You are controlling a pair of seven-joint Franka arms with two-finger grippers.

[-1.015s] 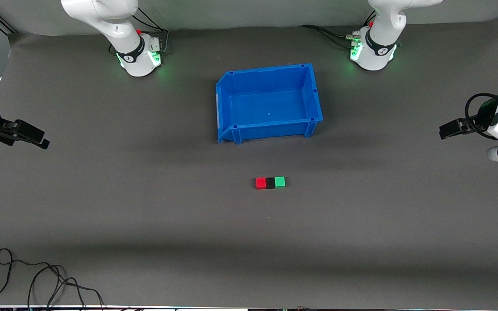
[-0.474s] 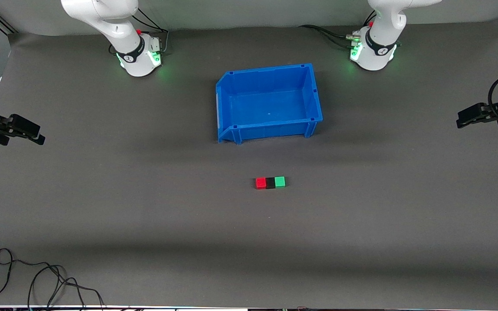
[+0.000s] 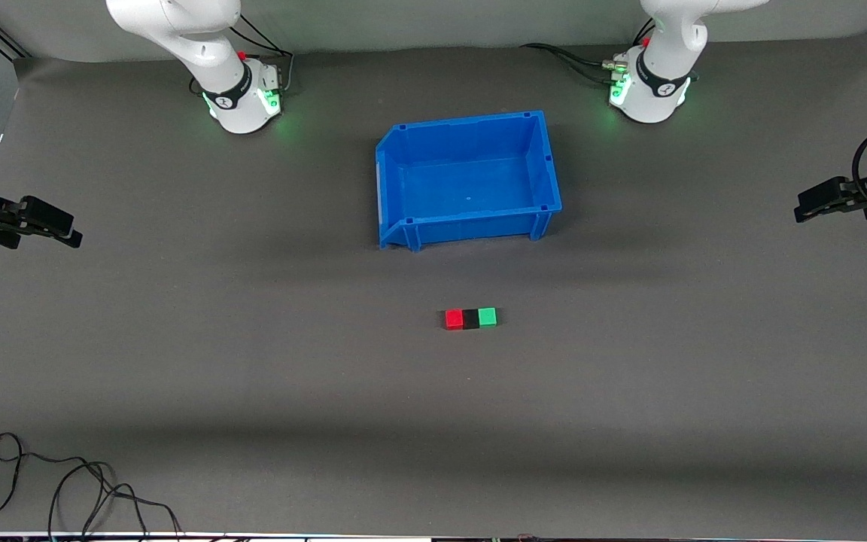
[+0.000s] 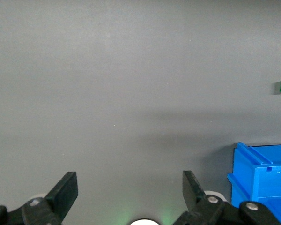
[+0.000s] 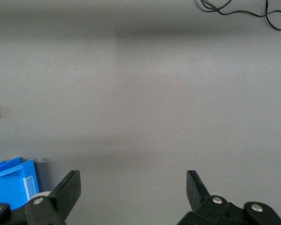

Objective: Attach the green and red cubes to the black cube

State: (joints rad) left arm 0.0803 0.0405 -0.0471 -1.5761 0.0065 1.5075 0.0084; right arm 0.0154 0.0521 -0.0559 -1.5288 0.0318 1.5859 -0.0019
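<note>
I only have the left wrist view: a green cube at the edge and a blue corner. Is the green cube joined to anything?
Observer: Yes, the green cube touches the black cube, in one row.
Operator: And the red one?
Observer: The red cube touches the black cube's other face.
Operator: Where is the right gripper?
Observer: The right gripper is open, empty, at the right arm's end of the table.

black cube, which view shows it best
The front view: the black cube sits in full sight between the red cube and the green cube, touching both. The left wrist view catches only the green cube, the right wrist view only a sliver of red.
</note>
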